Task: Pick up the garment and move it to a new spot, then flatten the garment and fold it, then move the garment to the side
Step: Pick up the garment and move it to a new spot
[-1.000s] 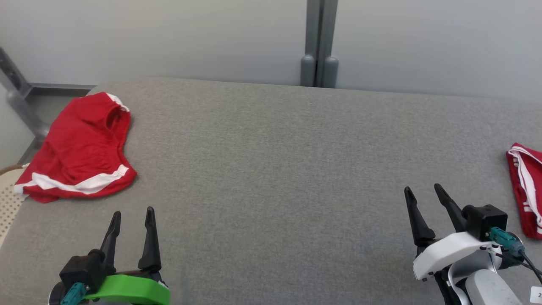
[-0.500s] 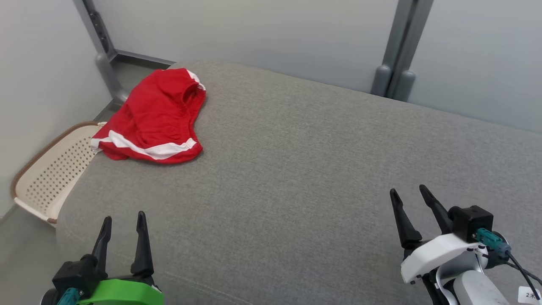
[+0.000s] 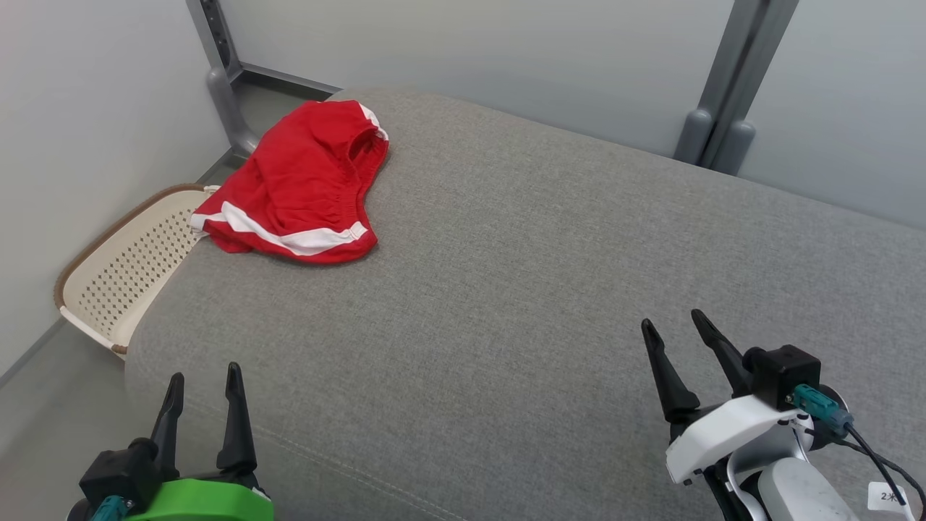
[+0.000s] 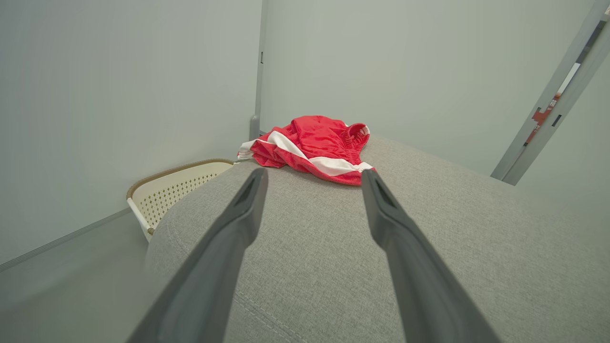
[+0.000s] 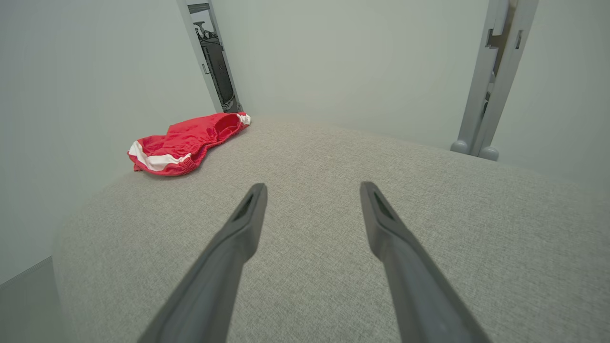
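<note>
Pale grey walls close in the work area on the far side and the left, with one grey metal post (image 3: 725,101) behind the surface and another (image 3: 219,72) in the far left corner.

Surface: a broad grey fabric pad (image 3: 521,260) with rounded edges and a stitched seam along its near side.

Garment (image 3: 304,188): red shorts with a white stripe, lying crumpled at the pad's far left corner. The gathered waistband opening faces the right. The striped hem faces the near side, and one end of it reaches the pad's left edge.

Basket (image 3: 119,271): cream, perforated, with a brown rim. It stands on the floor just beside the pad's left edge, below the garment's hem.

Left gripper (image 3: 205,371): green-bodied, at the near left corner of the pad. Its fingers are spread wide with nothing between them. In the left wrist view they point towards the garment, well short of it.

Right gripper (image 3: 672,318): white-bodied, over the near right part of the pad. Its fingers are likewise spread wide and hold nothing. The right wrist view has bare grey fabric between the two fingers and the garment far off to the upper left.

Neither gripper touches the garment; both are well apart from it.
</note>
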`<state>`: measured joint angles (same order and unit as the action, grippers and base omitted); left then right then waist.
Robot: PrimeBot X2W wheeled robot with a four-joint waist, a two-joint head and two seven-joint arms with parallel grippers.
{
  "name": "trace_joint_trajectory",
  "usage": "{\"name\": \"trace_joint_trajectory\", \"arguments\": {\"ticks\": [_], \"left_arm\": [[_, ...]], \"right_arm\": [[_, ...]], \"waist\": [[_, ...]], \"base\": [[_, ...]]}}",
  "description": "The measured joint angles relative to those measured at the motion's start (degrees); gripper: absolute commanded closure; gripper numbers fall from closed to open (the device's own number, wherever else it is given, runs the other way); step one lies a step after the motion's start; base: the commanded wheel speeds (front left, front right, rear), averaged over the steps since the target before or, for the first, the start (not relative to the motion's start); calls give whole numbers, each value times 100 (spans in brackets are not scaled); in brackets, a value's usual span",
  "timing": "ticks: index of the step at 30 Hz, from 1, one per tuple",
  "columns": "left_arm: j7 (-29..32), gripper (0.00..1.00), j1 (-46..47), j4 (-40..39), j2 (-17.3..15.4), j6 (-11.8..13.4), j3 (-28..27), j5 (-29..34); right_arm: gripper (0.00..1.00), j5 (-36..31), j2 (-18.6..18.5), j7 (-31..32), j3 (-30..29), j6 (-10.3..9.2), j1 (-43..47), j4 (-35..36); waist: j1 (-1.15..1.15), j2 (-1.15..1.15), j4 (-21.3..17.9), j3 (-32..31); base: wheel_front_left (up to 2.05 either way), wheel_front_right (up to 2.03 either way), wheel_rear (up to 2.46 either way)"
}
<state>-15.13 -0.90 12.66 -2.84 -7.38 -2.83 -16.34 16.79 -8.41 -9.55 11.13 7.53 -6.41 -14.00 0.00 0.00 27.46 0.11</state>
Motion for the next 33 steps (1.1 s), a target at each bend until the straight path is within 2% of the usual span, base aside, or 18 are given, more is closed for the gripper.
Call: {"name": "trace_joint_trajectory", "arguments": {"ticks": [6, 14, 25, 28, 33], "left_arm": [[0, 0, 118, 319, 3, 9, 132, -21], [171, 0, 1618, 1969, -48, 118, -51, -238], [873, 0, 3572, 3584, -895, 415, -642, -690], [1270, 0, 3934, 3856, -1040, 455, -790, -891], [1639, 0, 4417, 4128, -1394, 708, -1102, -1168]], "right_arm": [[0, -1, -69, 93, 3, 0, -32, 73], [0, -42, -190, 352, 241, 0, -364, 357], [0, -90, -504, 681, 759, -1, -938, 985], [0, -126, -541, 728, 805, 0, -1053, 1163], [0, -187, -589, 766, 786, 0, -1135, 1434]], "waist": [[0, 0, -107, 111], [0, 0, -401, 458], [0, 0, -1227, 1269], [1, 0, -1461, 1555], [1, 0, -1836, 2028]], "base": [[0, 0, 0], [0, 0, 0], [0, 0, 0], [0, 0, 0], [0, 0, 0]]}}
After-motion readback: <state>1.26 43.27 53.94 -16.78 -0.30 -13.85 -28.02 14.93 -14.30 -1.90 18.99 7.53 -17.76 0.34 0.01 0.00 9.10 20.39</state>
